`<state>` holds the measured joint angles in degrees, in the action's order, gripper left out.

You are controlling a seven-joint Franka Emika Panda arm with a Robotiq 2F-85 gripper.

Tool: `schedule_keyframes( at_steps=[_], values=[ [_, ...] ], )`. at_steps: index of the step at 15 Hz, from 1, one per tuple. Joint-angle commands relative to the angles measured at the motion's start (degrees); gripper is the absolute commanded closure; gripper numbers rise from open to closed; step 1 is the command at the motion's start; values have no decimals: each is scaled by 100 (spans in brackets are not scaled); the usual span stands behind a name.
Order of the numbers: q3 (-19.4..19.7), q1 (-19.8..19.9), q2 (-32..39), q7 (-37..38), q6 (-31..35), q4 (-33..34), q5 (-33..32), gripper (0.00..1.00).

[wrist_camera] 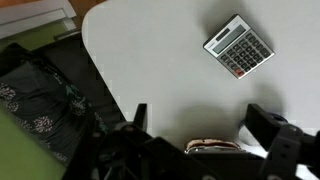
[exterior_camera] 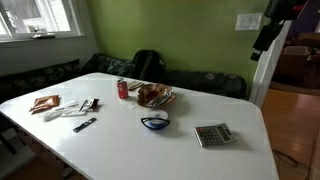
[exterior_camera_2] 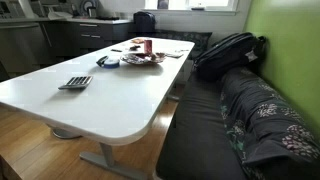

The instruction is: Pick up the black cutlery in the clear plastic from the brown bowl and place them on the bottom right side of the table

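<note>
White bench (exterior_camera: 240, 115), shown in both exterior views. The brown bowl (exterior_camera: 155, 96) stands at the far middle, just right of a red can (exterior_camera: 123, 89). The black cutlery in clear plastic cannot be told apart among the bowl's contents at this size. A blue-rimmed bowl (exterior_camera: 154, 122) lies nearer, and a calculator (exterior_camera: 212, 134) sits near right. In the wrist view the end effector (wrist_camera: 198, 115) hangs above the bench, fingers (wrist_camera: 140, 112) spread apart and holding nothing.
</note>
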<state>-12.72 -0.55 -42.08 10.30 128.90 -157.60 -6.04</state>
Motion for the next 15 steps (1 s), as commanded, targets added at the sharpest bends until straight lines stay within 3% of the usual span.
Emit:
schedule_keyframes(
  at_steps=[1, 11, 13, 15],
  values=[
    [74, -76, 15, 49, -25, -1, -65, 0],
    [75, -76, 36, 49, -25, -18, -66, 0],
    [-160, 302, 616, 661, 54, 268, -208, 0],
    [-241, 437, 1308, 893, 146, 602, -350, 0]
  ],
)
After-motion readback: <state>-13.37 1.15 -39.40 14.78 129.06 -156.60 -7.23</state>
